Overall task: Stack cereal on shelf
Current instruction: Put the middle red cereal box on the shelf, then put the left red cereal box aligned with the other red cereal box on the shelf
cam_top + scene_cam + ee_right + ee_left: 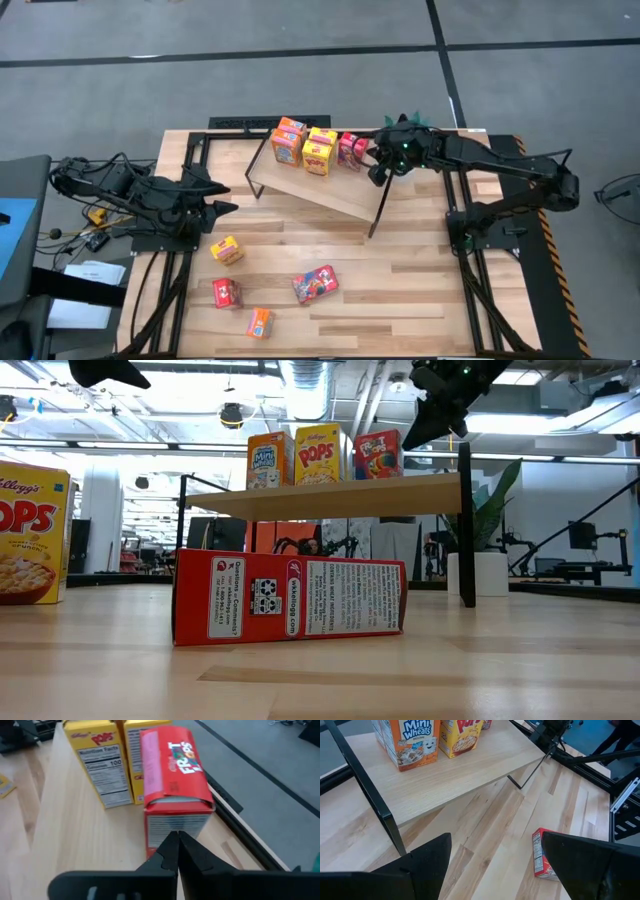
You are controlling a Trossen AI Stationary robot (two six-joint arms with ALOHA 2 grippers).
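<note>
Five cereal boxes stand on the shelf (pixel 325 190): two orange (pixel 289 141), two yellow (pixel 320 151) and one red (pixel 350 150). My right gripper (pixel 176 839) is shut, just above the shelf board at its right end, with its tips at the red box's (pixel 175 780) narrow end face. It slants down toward the box. My left gripper (pixel 226 199) waits open at the table's left, above the tabletop and left of the shelf, holding nothing. Several more cereal boxes lie on the tabletop in front of the shelf. My right gripper's shut fingertips (pixel 172 851) stand against the lower part of the red box's end face (pixel 176 826), coming level-to-slanting from the table's right. Whether they touch it, I cannot tell. The box stands upright on the shelf board beside the yellow boxes.
On the tabletop lie a yellow box (pixel 227 250), a red box (pixel 226 293), an orange box (pixel 259 322) and a bigger red box (pixel 315 284). The shelf's thin black legs (pixel 379 212) stand at its corners. The shelf board's near half is bare.
</note>
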